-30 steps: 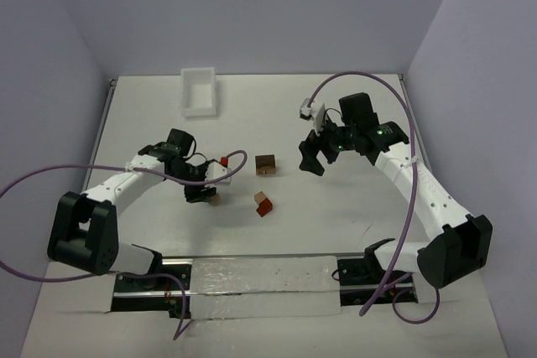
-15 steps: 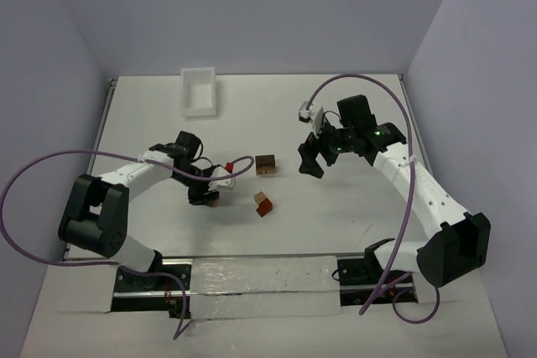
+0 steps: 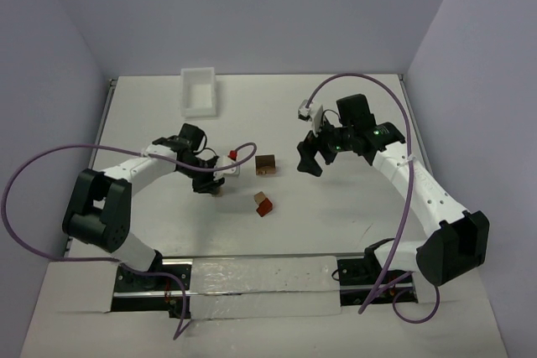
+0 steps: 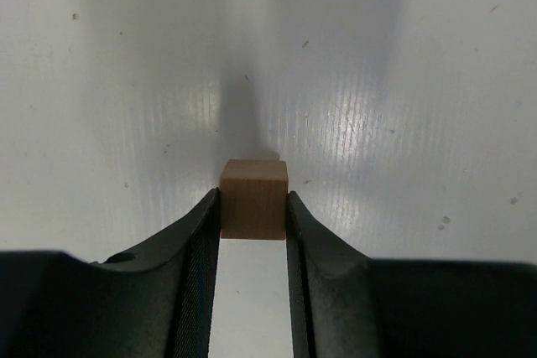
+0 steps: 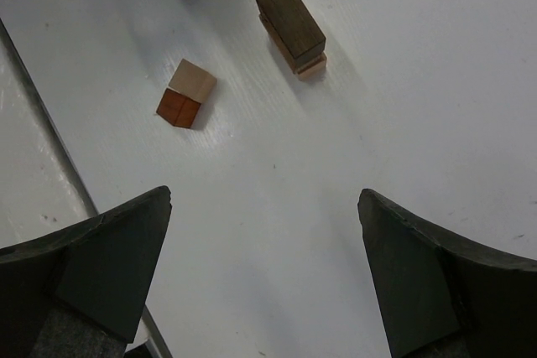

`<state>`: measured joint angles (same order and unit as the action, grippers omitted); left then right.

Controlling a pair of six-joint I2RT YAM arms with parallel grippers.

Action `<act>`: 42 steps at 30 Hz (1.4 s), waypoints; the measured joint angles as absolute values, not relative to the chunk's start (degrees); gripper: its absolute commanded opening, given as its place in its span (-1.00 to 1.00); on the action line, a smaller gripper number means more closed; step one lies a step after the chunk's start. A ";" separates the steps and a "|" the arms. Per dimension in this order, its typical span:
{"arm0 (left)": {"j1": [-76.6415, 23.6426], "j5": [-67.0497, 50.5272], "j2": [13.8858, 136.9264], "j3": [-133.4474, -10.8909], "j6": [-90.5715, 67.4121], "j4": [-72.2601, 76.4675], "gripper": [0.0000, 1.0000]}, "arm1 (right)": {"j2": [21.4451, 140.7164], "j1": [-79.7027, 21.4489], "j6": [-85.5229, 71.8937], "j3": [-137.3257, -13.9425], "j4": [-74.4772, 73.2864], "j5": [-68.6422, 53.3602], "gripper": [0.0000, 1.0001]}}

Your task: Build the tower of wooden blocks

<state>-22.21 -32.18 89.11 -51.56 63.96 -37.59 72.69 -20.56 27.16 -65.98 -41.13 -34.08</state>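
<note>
The wood block tower (image 3: 266,164) is a short stack in mid-table, a dark brown block on a light tan one; it also shows in the right wrist view (image 5: 291,27). My left gripper (image 3: 210,184) is to its left, low over the table, shut on a small tan block (image 4: 253,199) held between the fingertips (image 4: 253,211). A loose reddish-brown and tan block (image 3: 263,203) lies in front of the tower, and shows in the right wrist view (image 5: 186,94). My right gripper (image 3: 312,159) hangs open and empty to the right of the tower (image 5: 264,207).
A white plastic bin (image 3: 200,92) stands at the back left. Purple cables loop from both arms. The table's walls rise at the left, back and right.
My left gripper has moved down and to the right, nearer the tower, with the tan block in it. The right arm has barely moved.
</note>
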 measured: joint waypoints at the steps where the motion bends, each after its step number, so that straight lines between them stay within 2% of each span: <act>1: -22.34 -32.04 89.50 -52.64 63.12 -38.00 -0.76 | 72.69 -20.54 26.96 -65.98 -40.94 -34.05 0.99; 6: -25.03 -31.08 91.46 -63.31 55.52 -42.00 -0.91 | 72.69 -19.84 26.84 -65.98 -40.64 -33.52 0.99; 13: -31.99 -28.08 93.21 -78.14 46.10 -44.87 -0.87 | 72.69 -17.37 27.29 -65.98 -40.84 -32.60 0.99; 24: -35.46 -23.53 106.16 -93.78 41.56 -52.15 -0.84 | 73.11 -11.39 28.40 -66.35 -42.87 -33.71 0.99; 42: -38.22 -21.61 109.52 -97.23 41.01 -53.34 -0.81 | 73.12 -10.13 28.40 -67.18 -43.31 -33.65 0.99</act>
